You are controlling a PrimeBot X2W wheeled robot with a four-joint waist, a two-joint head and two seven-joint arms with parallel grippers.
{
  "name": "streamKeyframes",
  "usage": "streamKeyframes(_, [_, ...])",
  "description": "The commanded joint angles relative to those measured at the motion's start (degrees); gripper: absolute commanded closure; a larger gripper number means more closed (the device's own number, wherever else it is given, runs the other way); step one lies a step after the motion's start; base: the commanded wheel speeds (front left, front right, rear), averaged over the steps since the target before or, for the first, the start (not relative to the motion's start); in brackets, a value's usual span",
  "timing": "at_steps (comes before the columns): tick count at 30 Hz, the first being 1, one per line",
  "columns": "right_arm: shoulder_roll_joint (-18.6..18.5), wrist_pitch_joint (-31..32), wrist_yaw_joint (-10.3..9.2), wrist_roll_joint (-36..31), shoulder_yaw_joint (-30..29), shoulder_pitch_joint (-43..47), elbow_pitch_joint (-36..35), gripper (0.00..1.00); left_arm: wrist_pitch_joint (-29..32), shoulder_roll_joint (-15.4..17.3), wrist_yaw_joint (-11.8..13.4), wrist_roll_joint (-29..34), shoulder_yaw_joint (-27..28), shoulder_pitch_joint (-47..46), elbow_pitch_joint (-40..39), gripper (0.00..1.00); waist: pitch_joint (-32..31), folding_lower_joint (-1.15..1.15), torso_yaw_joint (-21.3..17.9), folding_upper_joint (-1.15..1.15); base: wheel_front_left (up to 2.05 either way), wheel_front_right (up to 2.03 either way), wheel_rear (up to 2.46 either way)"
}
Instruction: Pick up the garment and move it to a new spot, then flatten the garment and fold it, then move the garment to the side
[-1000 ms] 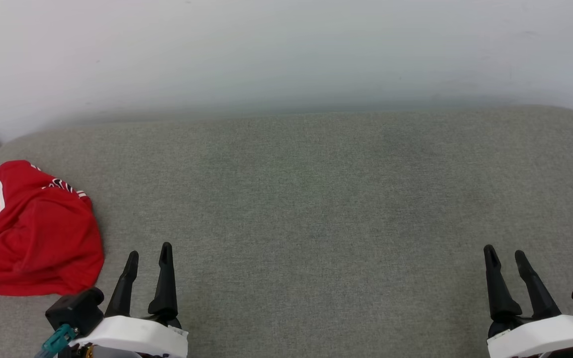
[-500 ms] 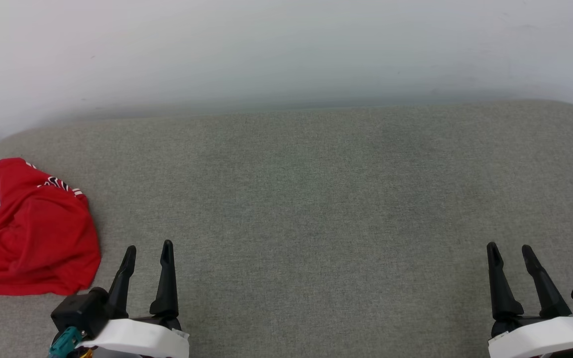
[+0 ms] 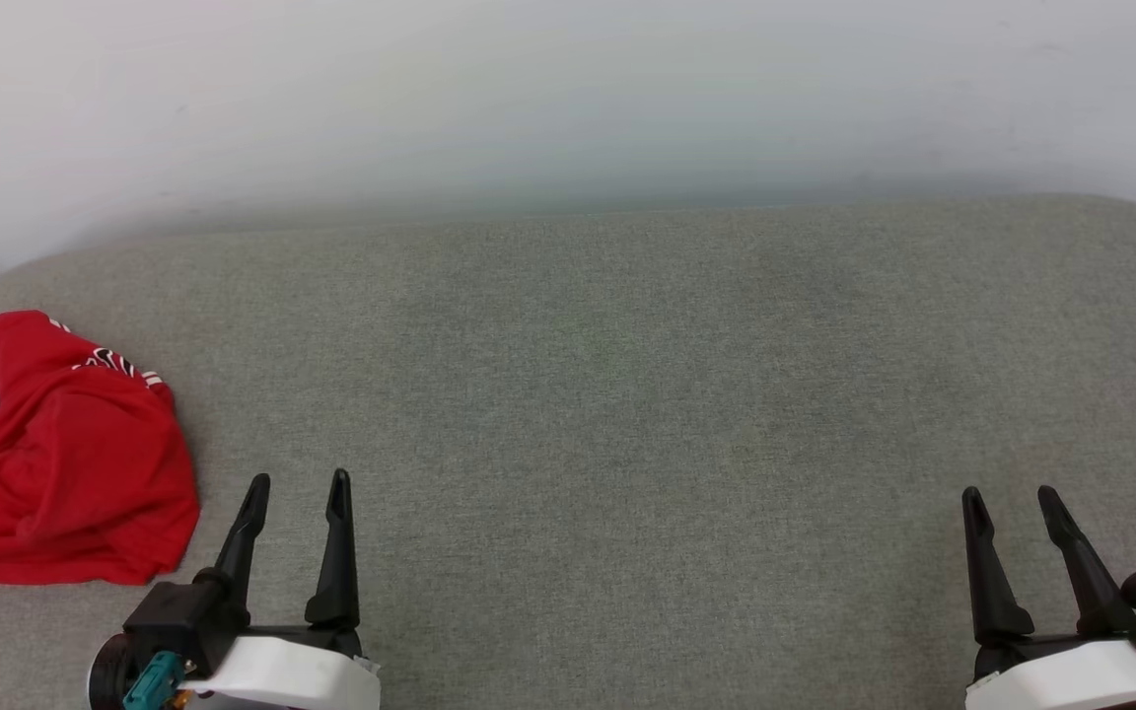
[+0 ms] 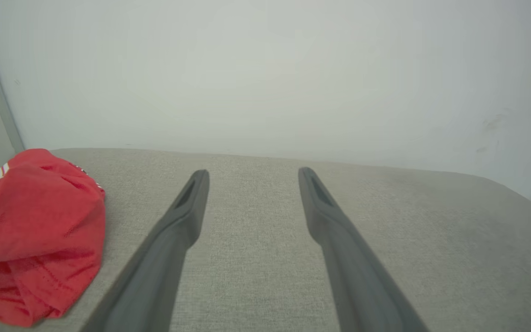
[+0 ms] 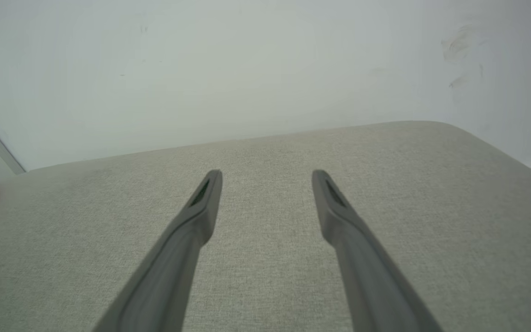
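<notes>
The left gripper hangs over the near left part of the grey fabric surface. Its two dark fingers are spread apart with nothing between them, and the tips point toward the far wall. The right gripper is at the near right in the same pose, released and empty, with bare cloth showing between its fingers in the right wrist view. Neither gripper touches the garment, a red T-shirt with a white sleeve edged in red stripes. It lies crumpled in a loose heap at the left edge of the surface, near the left gripper on its left side and well apart from the right one. A bit of dark print shows along its far fold. In the left wrist view the heap bulges up to the left of the fingers, clear of them. The pale wall rises behind the surface's rounded far edge.
</notes>
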Motion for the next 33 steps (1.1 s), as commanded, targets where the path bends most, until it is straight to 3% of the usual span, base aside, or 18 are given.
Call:
streamKeyframes(1, [-0.51, -0.51, -0.02, -1.11, 0.08, 0.44, -0.46, 0.0, -0.53, -0.02, 0.12, 1.32, 0.0, 0.31, -0.61, 0.0, 0.0, 0.0, 0.03, 0.0, 0.0, 0.0, 0.0])
streamKeyframes(16, [-1.0, -2.21, -0.02, -7.0, 0.7, 1.35, -1.11, 0.0, -2.13, -0.04, 0.82, 6.96, 0.26, 0.99, -2.09, 0.0, -0.05, 0.0, 2.23, 0.0, 0.0, 0.0, 0.0])
streamKeyframes(23, [-1.53, -2.81, -0.02, -9.78, 1.04, 2.41, -1.71, 0.0, -2.87, -0.04, 1.23, 8.84, 0.62, 1.75, -3.3, 0.0, -0.45, 0.0, 6.32, 0.0, 0.0, 0.0, 0.0])
streamKeyframes(33, [-1.5, -2.72, -0.03, -8.91, 1.85, 2.98, -1.07, 0.0, -2.73, -0.06, 1.54, 9.58, 1.03, 2.54, -3.33, 0.0, -0.78, 0.0, 14.7, 0.0, 0.0, 0.0, 0.0])
